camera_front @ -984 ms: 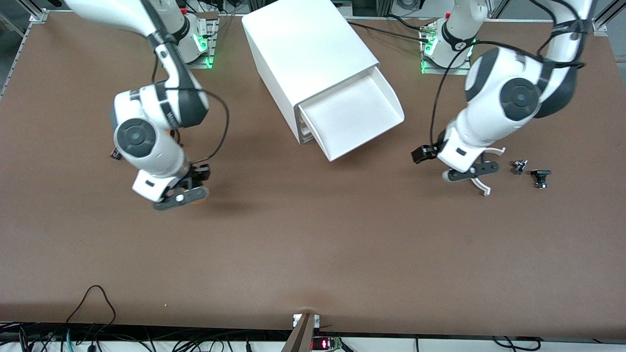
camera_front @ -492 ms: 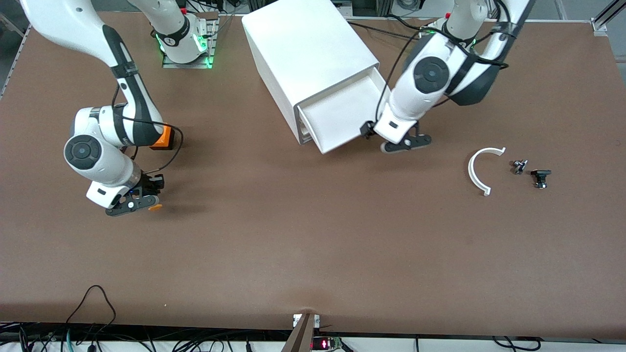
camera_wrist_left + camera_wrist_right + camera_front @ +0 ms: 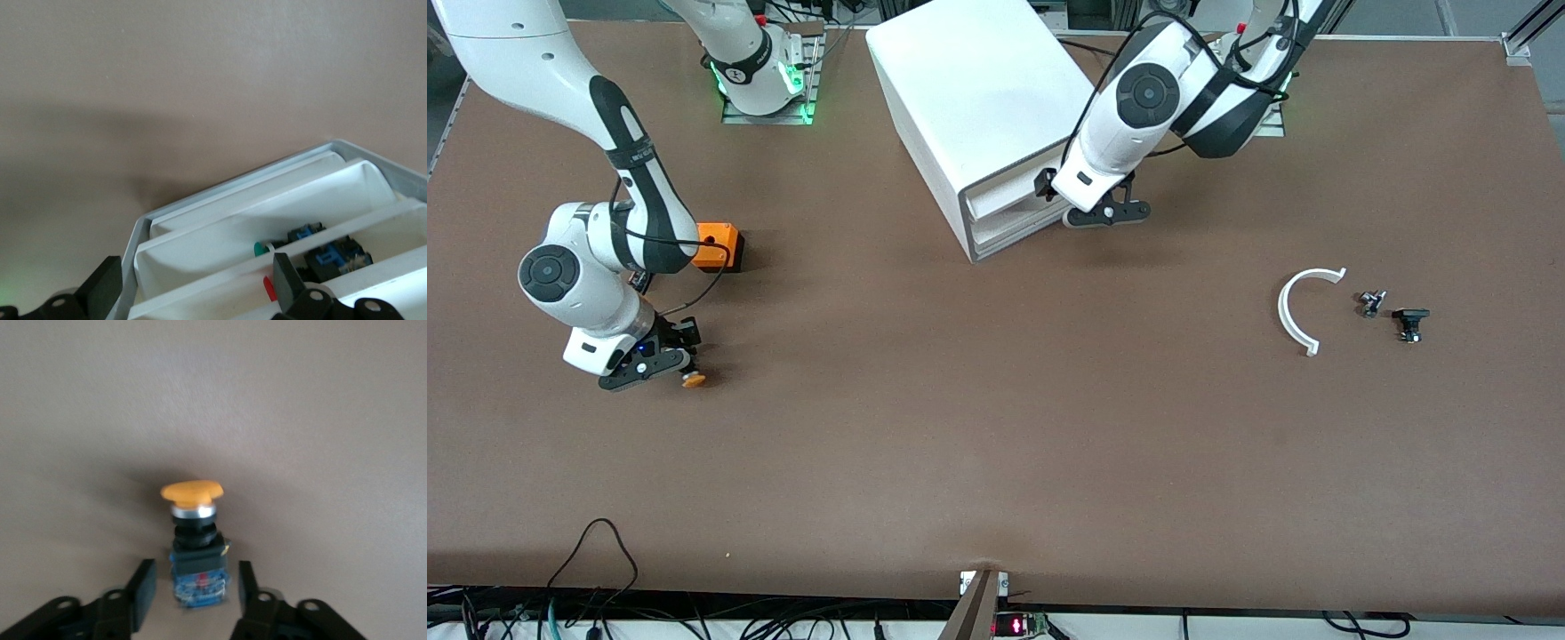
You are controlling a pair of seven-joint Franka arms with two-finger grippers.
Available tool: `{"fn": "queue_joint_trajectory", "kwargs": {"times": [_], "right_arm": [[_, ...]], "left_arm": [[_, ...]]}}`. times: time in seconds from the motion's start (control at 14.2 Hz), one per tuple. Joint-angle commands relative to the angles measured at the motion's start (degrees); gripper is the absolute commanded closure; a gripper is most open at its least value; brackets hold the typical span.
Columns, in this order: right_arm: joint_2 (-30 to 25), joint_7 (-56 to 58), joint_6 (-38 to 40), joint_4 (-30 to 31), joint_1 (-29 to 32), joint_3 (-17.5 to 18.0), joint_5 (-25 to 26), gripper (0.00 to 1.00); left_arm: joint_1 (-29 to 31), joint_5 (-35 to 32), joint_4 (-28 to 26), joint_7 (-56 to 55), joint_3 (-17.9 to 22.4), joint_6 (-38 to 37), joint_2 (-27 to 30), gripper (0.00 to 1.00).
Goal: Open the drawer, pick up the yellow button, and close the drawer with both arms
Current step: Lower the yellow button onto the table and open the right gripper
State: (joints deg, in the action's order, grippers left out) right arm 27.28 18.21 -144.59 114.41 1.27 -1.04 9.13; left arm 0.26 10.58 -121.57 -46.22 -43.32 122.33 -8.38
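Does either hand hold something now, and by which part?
Nothing is held. The right hand is open around the button; the left hand is open at the drawer.

Right end effector [image 3: 190,600] is spread open with the button [image 3: 193,543] sitting between the two fingers [image 3: 141,593], small gaps on both sides. Orange cap points away from the wrist, black body under it, bare brown tabletop [image 3: 300,407] all around.

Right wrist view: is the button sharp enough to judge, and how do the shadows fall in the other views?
Right wrist view: the button is soft and blurred between the right gripper fingers. Left wrist view: a broad soft shadow on the table beside the cabinet. Front view: even light, faint shadows under both arms.
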Motion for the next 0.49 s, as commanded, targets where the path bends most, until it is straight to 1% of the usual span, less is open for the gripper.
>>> {"fn": "queue_joint_trajectory", "kwargs": {"times": [0.0, 0.14, 0.21, 0.28, 0.42], "right_arm": [[-5.03, -6.85, 10.76, -3.2, 0.22, 4.46, -0.08, 0.0], [-6.97, -11.16, 19.39, -8.21, 0.22, 6.92, -0.17, 0.0], [-7.59, -12.4, 23.43, -10.59, 0.22, 7.8, -0.34, 0.0], [-7.94, -12.5, 27.13, -13.13, 0.14, 8.51, -1.13, 0.0], [-8.03, -12.59, 33.73, -18.32, -0.04, 8.51, -5.5, 0.0]], "left_arm": [[0.8, 2.08, -1.21, -0.09, -1.76, -0.07, 2.14, 0.0], [0.8, 3.65, -1.21, -0.88, -2.64, -0.42, 2.32, 0.0], [0.8, 4.27, -1.21, -1.67, -3.77, -0.51, 2.4, 0.0], [0.8, 4.28, -1.21, -2.55, -3.96, -0.6, 2.58, 0.0], [1.41, 4.28, -1.04, -1.78, -3.53, -0.6, 2.76, 0.0]]}}
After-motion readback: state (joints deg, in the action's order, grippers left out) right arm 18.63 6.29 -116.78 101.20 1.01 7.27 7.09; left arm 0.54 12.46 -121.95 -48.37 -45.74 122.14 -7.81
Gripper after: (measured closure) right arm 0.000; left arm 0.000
